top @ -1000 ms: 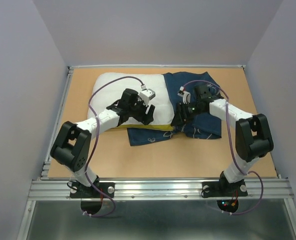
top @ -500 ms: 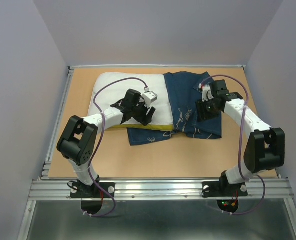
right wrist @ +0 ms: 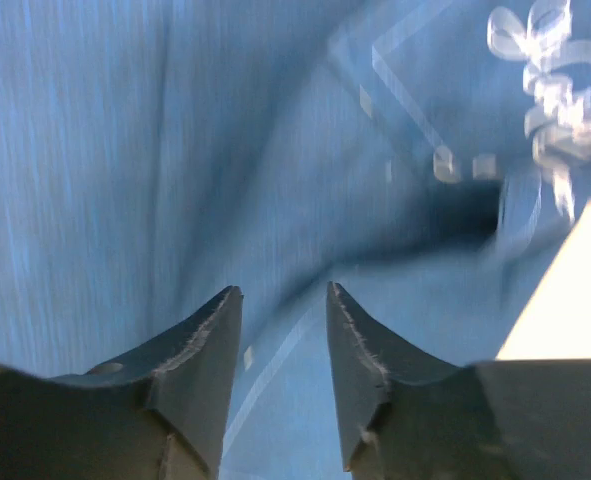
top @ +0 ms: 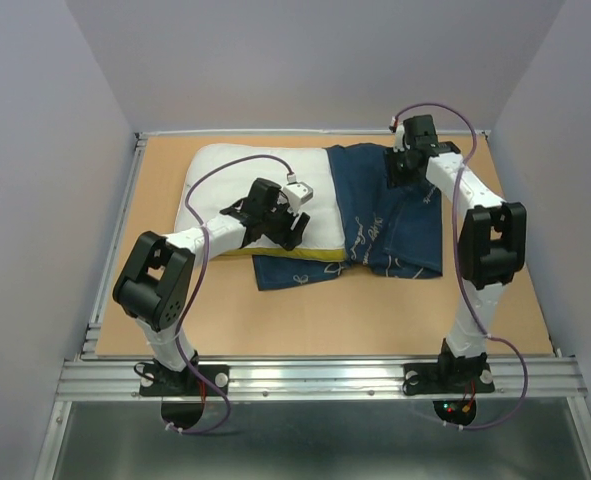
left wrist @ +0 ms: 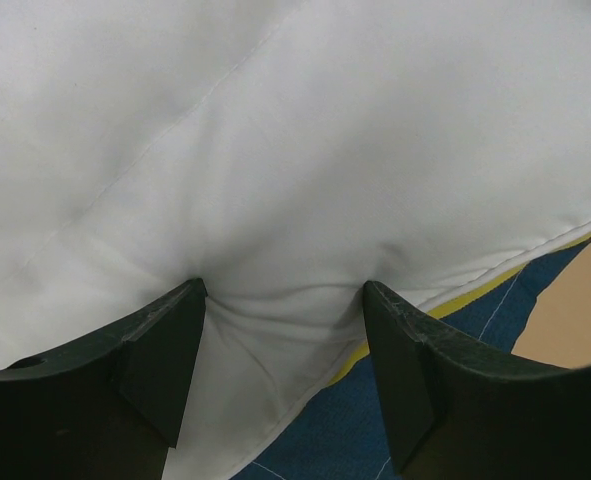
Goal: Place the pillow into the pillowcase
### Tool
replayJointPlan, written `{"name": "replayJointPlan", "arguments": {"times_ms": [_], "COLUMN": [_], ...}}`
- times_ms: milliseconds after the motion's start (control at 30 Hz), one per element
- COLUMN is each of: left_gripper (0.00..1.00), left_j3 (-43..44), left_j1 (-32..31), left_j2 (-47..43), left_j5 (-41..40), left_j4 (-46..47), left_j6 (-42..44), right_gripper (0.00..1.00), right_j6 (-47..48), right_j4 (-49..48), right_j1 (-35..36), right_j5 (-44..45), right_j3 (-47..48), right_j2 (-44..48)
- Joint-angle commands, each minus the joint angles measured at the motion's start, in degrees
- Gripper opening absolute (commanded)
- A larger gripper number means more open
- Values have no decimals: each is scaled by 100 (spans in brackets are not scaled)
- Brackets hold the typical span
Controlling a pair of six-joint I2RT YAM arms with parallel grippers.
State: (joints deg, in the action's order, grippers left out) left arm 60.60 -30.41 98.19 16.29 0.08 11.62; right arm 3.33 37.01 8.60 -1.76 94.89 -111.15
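The tan worktop is seen spread across the top view, and both task things are laid on its far half. The pillow is found at the far left, white and plump, with its yellow band shown along the near edge. Most of it is left lying outside the case. The pillowcase is spread just to its right, navy with thin white line drawings, and it is met by the pillow's right end. A navy flap is seen poking out from under the yellow band on the near side.

Now the arms. The left gripper is planted on the near right part of the pillow. In its wrist view the jaws are held wide apart, the tips are pressed into the white fabric, and a puckered fold is bunched between them, so the left gripper is read as holding the pillow. The yellow band and a strip of navy cloth are caught beyond the tips.

The right gripper is reached out to the far right corner of the pillowcase. Its wrist view is blurred. The right gripper is shown with a narrow gap between the jaws, nothing is seen pinched, and blue cloth fills the view beneath. Whether the cloth is touched cannot be told
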Motion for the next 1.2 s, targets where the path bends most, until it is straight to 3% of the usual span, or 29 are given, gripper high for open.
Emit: {"name": "replayJointPlan", "arguments": {"times_ms": [0, 333, 567, 667, 800, 967, 1167], "left_gripper": [75, 75, 75, 75, 75, 75, 75], "left_j3": [136, 347, 576, 646, 620, 558, 629], "left_j1": [44, 106, 176, 202, 203, 203, 203], "left_j2": [-19, 253, 683, 771, 728, 736, 815], "left_j5": [-267, -539, -663, -698, -680, -601, -496], "left_j4": [-34, -104, -341, -385, -386, -368, -368], "left_j6": [-72, -397, -608, -661, -696, -713, -775], "right_gripper": [42, 39, 41, 42, 45, 54, 54], "right_j6": [-44, 914, 2126, 3003, 3437, 3481, 3095], "right_j4": [-72, 69, 139, 131, 131, 148, 297], "right_j1": [1, -314, -1367, -1983, -2670, -2776, -2470], "right_j5": [219, 1089, 1546, 1863, 2039, 1451, 230], "right_j3": [705, 338, 152, 379, 898, 926, 706], "right_j2": [-722, -1014, -627, -925, -1312, -944, -469]}}
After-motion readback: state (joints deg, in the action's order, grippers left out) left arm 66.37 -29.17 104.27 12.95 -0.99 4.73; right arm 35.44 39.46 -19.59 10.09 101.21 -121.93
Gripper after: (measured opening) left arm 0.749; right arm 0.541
